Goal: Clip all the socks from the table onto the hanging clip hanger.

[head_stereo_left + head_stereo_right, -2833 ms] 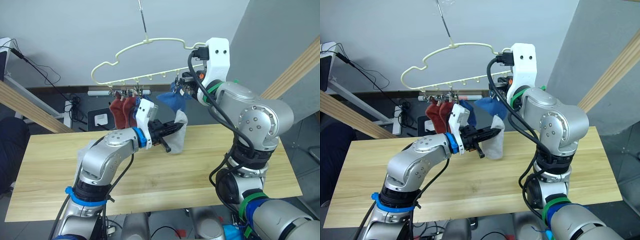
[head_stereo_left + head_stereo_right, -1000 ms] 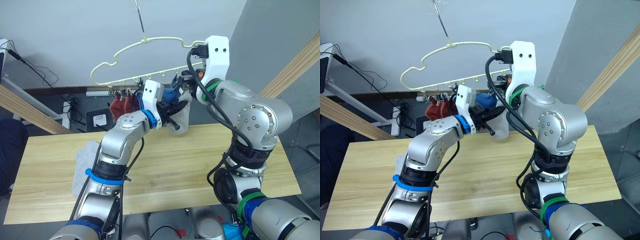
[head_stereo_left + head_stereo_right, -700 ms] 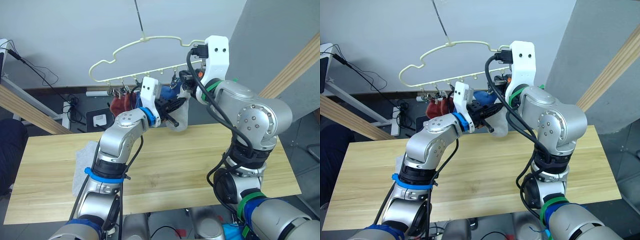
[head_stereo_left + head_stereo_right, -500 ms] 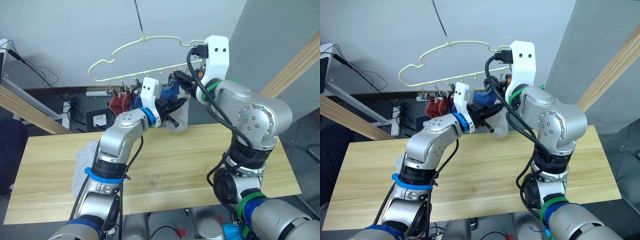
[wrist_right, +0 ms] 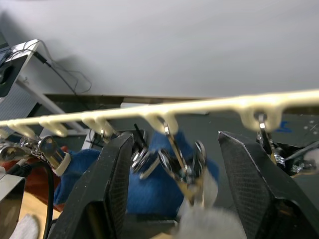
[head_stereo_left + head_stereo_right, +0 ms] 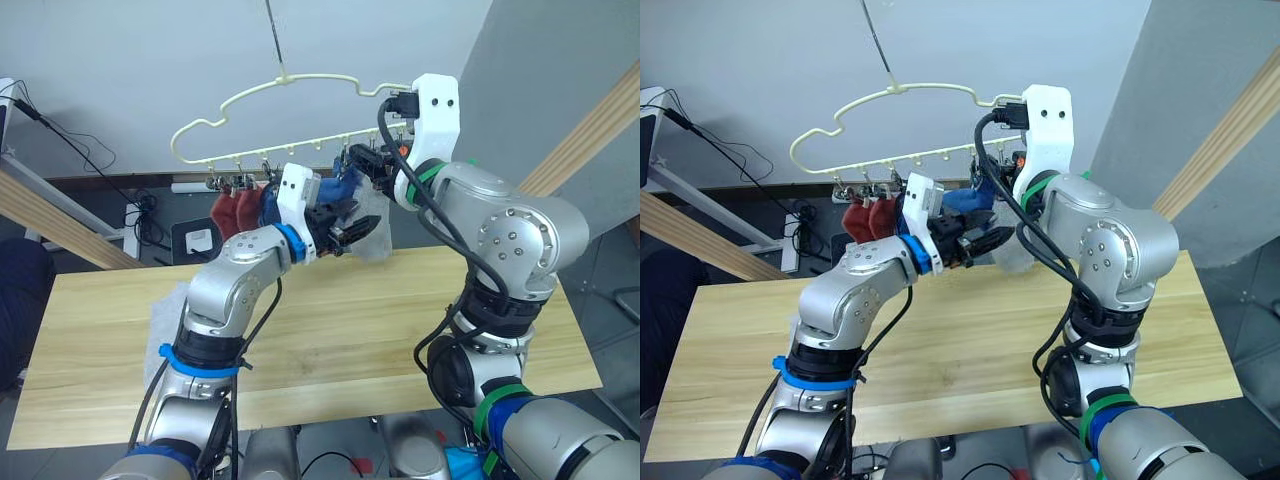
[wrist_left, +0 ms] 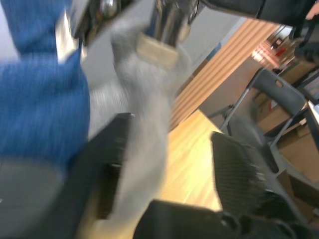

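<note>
Head views: bright, even, diffuse light; sharp throughout. Soft shadows on pale wood plank table [image 6: 400, 320]; no glare. Left wrist view: heavy blur; light grey knit sock [image 7: 144, 119] between jaws and blue knit sock [image 7: 42, 94] beside them both smeared. Right wrist view: pale yellow wire clip hanger [image 5: 164, 110] sharp; silver clips between jaws blurred.

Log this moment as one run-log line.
phase: clipping grey sock | left gripper: open around sock | right gripper: open at clip | clip hanger: red, blue socks hung | table: one grey sock left
</note>
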Controlling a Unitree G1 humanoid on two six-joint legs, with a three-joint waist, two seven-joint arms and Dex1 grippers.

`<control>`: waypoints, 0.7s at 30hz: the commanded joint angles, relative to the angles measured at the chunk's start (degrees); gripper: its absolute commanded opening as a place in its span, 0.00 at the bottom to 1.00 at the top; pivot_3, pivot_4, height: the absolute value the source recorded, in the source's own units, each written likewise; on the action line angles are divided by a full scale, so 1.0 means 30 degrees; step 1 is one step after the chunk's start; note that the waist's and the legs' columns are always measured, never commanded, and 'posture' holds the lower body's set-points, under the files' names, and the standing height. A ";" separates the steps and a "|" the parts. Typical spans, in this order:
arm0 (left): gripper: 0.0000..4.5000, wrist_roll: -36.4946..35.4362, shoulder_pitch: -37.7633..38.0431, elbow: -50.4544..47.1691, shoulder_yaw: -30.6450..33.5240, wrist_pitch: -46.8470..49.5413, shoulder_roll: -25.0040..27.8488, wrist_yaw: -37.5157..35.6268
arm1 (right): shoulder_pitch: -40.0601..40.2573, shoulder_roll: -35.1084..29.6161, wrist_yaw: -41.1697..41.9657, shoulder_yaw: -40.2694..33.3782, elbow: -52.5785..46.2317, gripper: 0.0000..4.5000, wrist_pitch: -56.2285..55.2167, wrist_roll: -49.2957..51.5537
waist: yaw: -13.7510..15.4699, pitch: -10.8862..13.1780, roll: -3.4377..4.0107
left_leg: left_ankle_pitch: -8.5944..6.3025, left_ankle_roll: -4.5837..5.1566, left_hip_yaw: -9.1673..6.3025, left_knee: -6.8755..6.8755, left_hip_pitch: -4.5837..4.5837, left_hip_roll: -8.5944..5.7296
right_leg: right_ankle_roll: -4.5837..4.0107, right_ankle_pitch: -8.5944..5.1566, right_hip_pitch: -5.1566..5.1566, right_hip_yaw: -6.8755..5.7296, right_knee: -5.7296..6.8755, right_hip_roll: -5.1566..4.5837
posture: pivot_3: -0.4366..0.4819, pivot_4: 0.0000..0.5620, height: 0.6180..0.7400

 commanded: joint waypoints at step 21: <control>0.84 -0.9270 0.5043 -0.7717 0.6739 0.3521 0.6306 -0.2585 | 0.2187 -0.3356 -0.0824 -0.0456 -0.5324 0.63 0.1947 0.3553 | 0.0016 0.0000 0.0002 | 0.0001 -0.0002 0.0006 -0.0001 0.0003 0.0002 | 0.0008 -0.0005 0.0003 0.0009 -0.0034 0.0011 | 0.17 0.57 1.00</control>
